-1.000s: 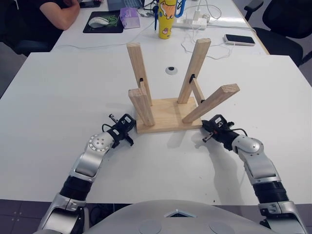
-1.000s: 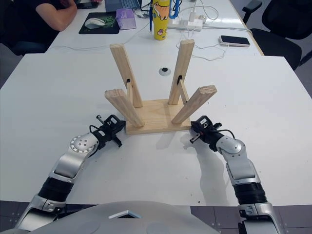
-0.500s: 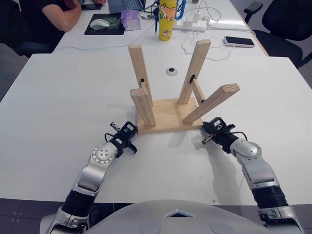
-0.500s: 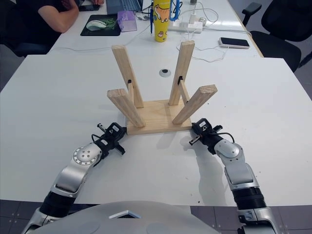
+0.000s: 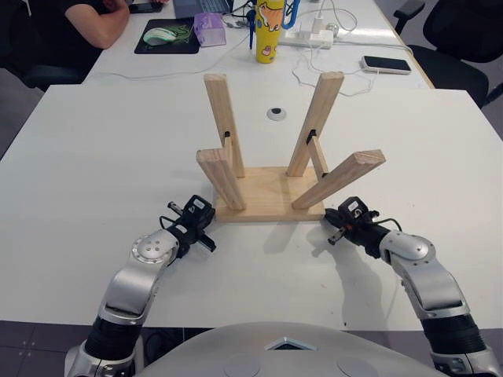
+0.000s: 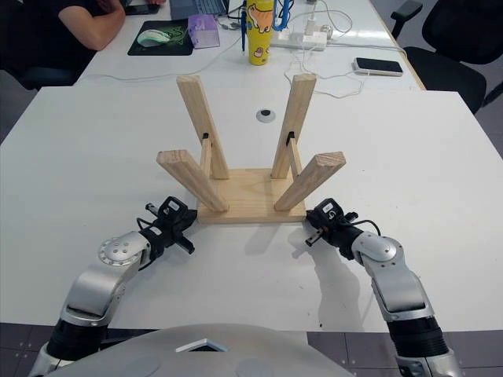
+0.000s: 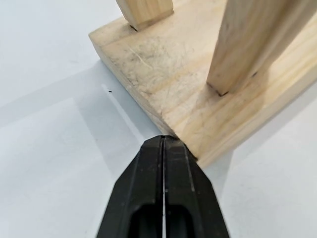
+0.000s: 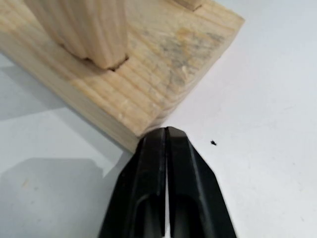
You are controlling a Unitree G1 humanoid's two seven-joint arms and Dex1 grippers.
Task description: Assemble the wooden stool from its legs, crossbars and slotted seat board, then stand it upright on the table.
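Left tool pinched closed at seat board near-left corner | right tool closed at near-right corner

Seat board yaws: its front edge is now square to the robot, where it was skewed before, and it sits slightly nearer. Near-left leg top swings left. Left gripper and right gripper back off with it, closed tips at the near corners.

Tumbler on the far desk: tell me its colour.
The tumbler is yellow, best seen in the left eye view.
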